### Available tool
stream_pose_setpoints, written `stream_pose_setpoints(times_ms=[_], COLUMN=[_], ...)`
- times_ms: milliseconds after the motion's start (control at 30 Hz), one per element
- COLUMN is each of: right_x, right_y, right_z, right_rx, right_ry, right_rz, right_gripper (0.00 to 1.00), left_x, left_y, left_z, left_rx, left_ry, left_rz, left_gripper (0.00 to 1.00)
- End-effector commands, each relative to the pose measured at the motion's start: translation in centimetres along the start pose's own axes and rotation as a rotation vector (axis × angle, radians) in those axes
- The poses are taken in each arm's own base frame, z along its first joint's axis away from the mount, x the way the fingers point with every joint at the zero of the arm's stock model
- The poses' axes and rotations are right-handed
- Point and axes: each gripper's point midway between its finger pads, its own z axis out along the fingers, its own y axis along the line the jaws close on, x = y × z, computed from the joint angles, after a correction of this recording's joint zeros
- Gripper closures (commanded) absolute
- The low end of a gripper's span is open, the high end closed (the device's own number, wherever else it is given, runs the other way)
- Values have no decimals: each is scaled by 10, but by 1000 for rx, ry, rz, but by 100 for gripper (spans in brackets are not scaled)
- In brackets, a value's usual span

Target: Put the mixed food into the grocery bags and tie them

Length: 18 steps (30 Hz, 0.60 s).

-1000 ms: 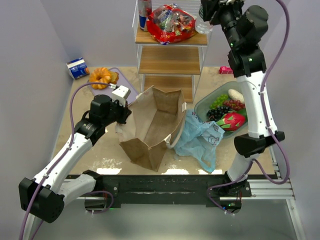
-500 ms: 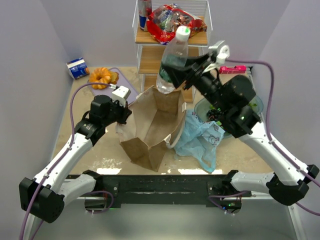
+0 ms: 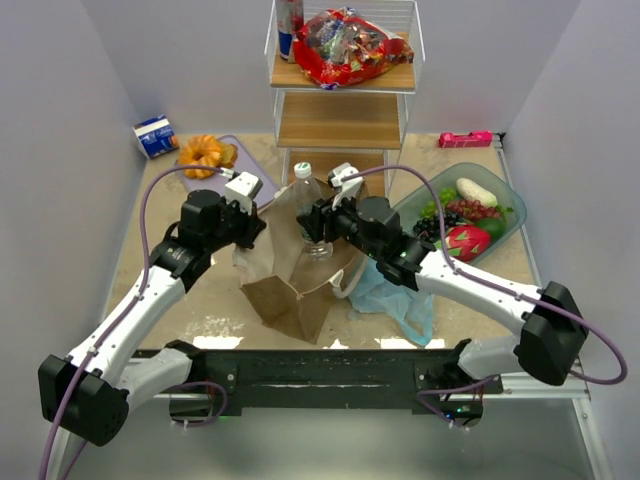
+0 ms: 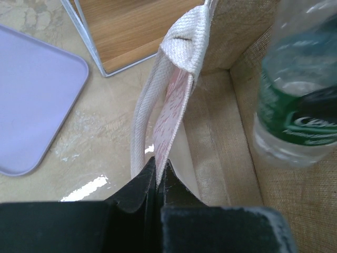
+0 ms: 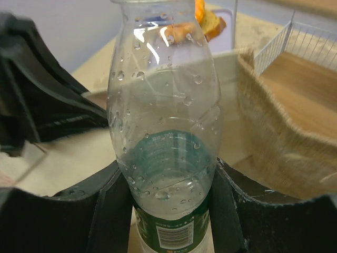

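Right wrist: right hand (image 5: pixel 169 205) half-open, clamping clear bottle (image 5: pixel 166 105); left hand (image 4: pixel 158 182) pinched shut on bag rim.

The green label (image 4: pixel 297 124) on the bottle (image 5: pixel 163 132) bears unreadable lettering.

Pale grey-lilac walls (image 3: pixel 70 90) close in on three sides, plain and evenly lit. Straight beyond the right claw (image 3: pixel 315 222) there's a white wire shelf (image 3: pixel 345 120) with wooden boards, set against the far wall. Ahead of the left claw (image 4: pixel 158 176) and off to its left, a lavender mat (image 4: pixel 37 100) lies flat on the beige mottled table (image 3: pixel 190 310). Behind both claws, glare patches shine on the table, just before a black rail (image 3: pixel 340 368).
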Motion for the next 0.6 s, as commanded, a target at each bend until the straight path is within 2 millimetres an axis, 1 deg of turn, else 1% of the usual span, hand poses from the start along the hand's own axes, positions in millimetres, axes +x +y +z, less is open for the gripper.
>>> stream_pose_setpoints(times_ms=[0, 100, 167, 200, 233, 267, 333, 367, 400, 467, 533, 567], right_x=[-25, 3, 18, 23, 27, 34, 45, 50, 53, 64, 74, 76], right_y=[3, -4, -11, -13, -19, -23, -30, -39, -39, -48, -53, -54], right_z=[8, 14, 16, 16, 16, 14, 12, 10, 8, 6, 9, 9], right_rx=[-13, -2, 21, 27, 58, 74, 111, 154, 160, 196, 215, 218], right_ry=[-185, -158, -141, -139, -145, -154, -159, -176, -184, -194, -181, -182], right_rz=[48, 45, 25, 14, 0, -9, -42, -47, -56, -71, -81, -83], right_gripper=[78, 78, 79, 80, 80, 81, 81, 81, 81, 79, 75, 74], left_x=[-14, -13, -13, -13, -12, -12, -13, -13, -13, -13, -13, -13], left_y=[-7, -7, -6, -5, -6, -7, -8, -8, -8, -7, -7, -7], left_z=[2, 3, 3, 3, 3, 3, 3, 3, 3, 3, 3, 3], left_rx=[44, 44, 35, 34, 40, 44, 51, 49, 47, 43, 41, 41], left_ry=[-57, -53, -53, -53, -52, -51, -54, -54, -54, -53, -53, -53], left_rz=[0, -1, -2, -2, 0, 0, -2, 1, 1, 0, 2, 0], left_gripper=[100, 100, 100, 100, 100, 100, 100, 100, 100, 100, 100, 100])
